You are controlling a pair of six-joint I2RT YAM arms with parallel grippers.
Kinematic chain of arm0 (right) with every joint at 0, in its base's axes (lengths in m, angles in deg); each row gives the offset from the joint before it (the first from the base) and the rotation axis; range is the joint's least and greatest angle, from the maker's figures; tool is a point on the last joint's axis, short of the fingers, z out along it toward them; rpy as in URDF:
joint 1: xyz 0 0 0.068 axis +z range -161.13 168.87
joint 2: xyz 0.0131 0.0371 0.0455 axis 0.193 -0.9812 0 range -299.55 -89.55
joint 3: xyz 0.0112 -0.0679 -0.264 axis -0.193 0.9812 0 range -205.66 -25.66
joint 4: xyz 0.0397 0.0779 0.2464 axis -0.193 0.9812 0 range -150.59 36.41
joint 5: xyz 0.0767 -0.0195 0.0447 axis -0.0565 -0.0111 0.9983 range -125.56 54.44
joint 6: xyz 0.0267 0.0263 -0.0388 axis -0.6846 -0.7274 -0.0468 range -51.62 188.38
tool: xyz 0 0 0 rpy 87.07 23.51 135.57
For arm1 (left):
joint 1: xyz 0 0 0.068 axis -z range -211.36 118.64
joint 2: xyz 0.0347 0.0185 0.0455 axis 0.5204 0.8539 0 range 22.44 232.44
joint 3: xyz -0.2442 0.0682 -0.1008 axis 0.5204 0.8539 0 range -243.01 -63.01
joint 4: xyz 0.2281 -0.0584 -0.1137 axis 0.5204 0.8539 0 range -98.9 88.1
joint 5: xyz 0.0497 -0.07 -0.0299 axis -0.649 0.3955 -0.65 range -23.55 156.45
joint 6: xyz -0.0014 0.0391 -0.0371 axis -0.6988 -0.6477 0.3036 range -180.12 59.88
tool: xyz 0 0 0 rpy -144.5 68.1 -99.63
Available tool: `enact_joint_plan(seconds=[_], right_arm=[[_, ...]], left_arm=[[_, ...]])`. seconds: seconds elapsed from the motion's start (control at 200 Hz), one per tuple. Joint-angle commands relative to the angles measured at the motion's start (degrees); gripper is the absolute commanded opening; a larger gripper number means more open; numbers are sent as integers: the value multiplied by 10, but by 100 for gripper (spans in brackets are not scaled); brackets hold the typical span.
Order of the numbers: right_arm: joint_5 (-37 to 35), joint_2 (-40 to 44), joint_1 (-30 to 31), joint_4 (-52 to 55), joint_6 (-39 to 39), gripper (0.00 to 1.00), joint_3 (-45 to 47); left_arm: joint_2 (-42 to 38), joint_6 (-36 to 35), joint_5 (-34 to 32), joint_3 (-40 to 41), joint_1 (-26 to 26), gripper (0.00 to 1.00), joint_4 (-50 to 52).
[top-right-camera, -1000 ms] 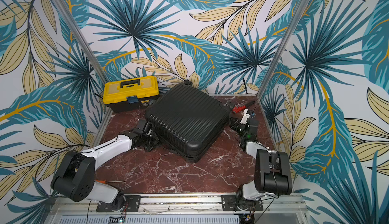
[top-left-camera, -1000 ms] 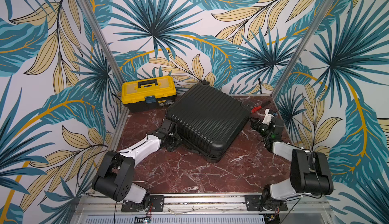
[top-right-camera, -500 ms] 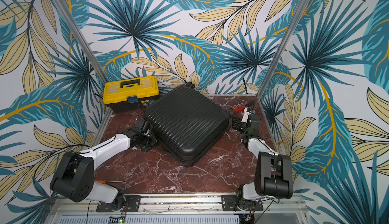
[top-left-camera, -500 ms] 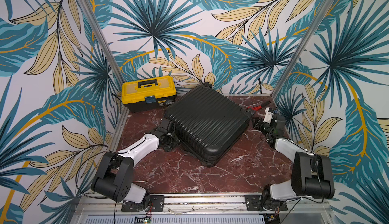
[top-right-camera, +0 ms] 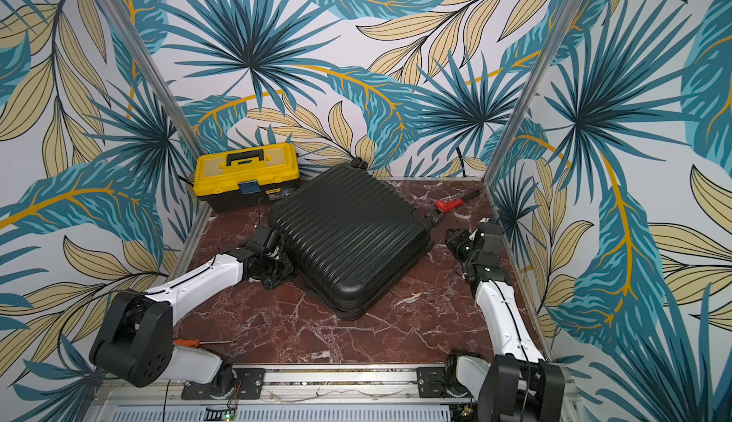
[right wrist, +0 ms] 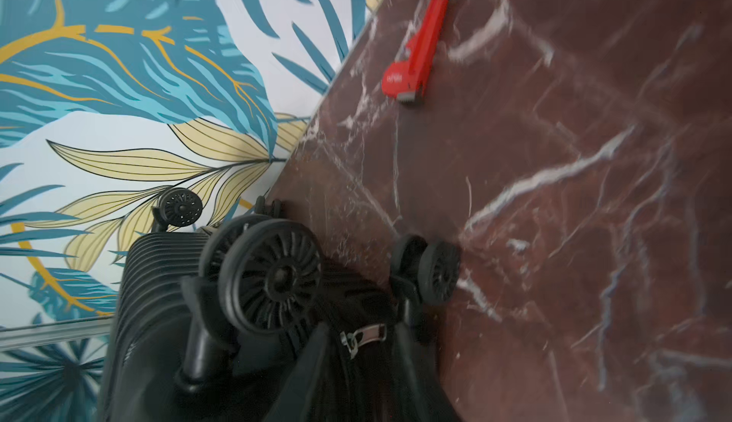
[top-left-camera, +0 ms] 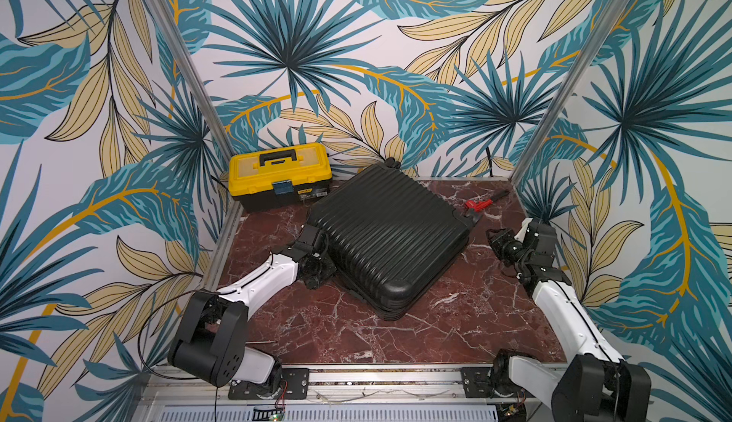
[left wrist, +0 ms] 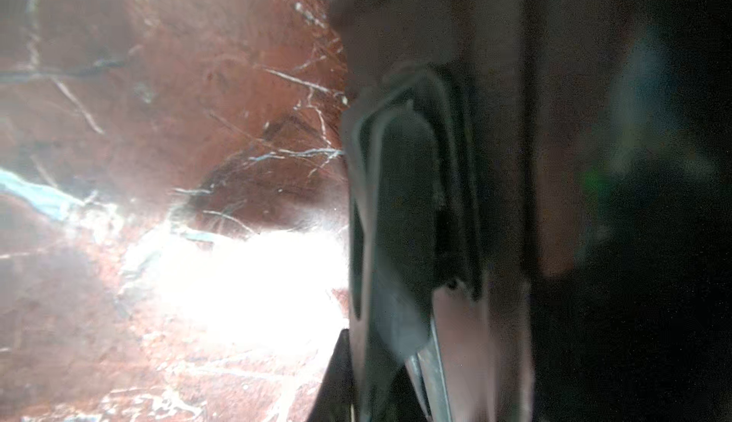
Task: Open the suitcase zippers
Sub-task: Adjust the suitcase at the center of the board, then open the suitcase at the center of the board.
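Right wrist view: spots a silver zipper pull by the wheels of the suitcase, flat and looking shut on the table; finds left gripper pressed together at its side, cannot tell for right gripper; guesses most unzipping left.

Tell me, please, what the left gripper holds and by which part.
It cannot be told: the left gripper is shut at the suitcase's side, contact hidden.
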Motion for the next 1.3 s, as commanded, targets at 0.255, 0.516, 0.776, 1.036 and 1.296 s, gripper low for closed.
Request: enact_joint_plan(seconds=[0.255, 0.516, 0.776, 1.036, 1.296], right_arm=[[69, 18, 43, 201, 32, 21, -46], [69, -109, 45, 198, 59, 26, -176], [-95, -108, 44, 312, 115, 41, -264], [-40, -3, 58, 325, 107, 43, -185], [58, 90, 85, 332, 88, 26, -68]], left_arm=[[-55, 17, -4, 21, 94, 0, 31], [-115, -25, -30, 25, 203, 68, 46], [-244, -128, -34, -47, 217, 85, 127], [-186, -148, -151, -224, 87, 88, 154], [-19, -141, -182, -317, -78, 91, 103]])
